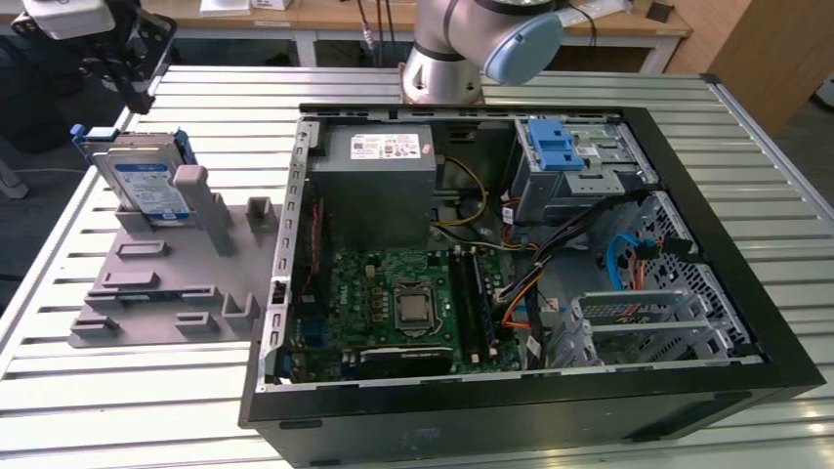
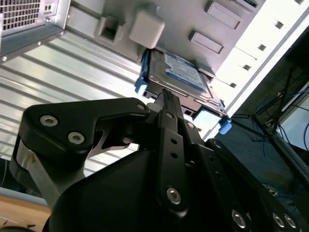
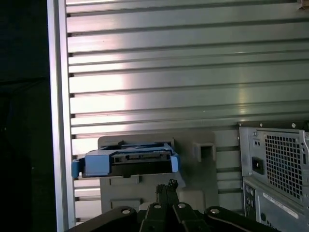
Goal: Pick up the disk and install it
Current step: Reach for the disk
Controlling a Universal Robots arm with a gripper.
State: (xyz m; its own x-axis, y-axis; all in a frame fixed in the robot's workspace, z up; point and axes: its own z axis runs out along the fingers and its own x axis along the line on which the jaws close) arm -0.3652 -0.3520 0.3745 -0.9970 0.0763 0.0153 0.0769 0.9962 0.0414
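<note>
- Exterior view: the disk [image 1: 144,186] stood on edge, leaning in a slot at the far end of the grey fixture plate [image 1: 156,283]. This was on the slatted table [image 1: 117,410], at the exterior view's left of the open computer case [image 1: 521,430].
- The gripper [image 1: 135,96] hung above the disk and apart from it, with no contact seen.
- In the first wrist view the gripper [image 3: 166,186] showed its fingertips drawn together and holding nothing. The disk [image 3: 128,163] presented its connector edge and blue carrier bracket just ahead of them.
- In the second wrist view the gripper [image 2: 164,96] pointed at the near edge of the disk [image 2: 181,75], whose label face was in plain view.
- Judgement: the pick-up step was in hand, at the approach stage. The disk was not yet grasped and nothing had been installed.
- Judgement: a grasp would call for the fingers to part enough to straddle the disk's thin edge, and to line up squarely with it clear of the fixture posts.
- The drive cage [image 1: 573,156] with the blue latch sat in the case's far corner, well apart from the disk.
</note>
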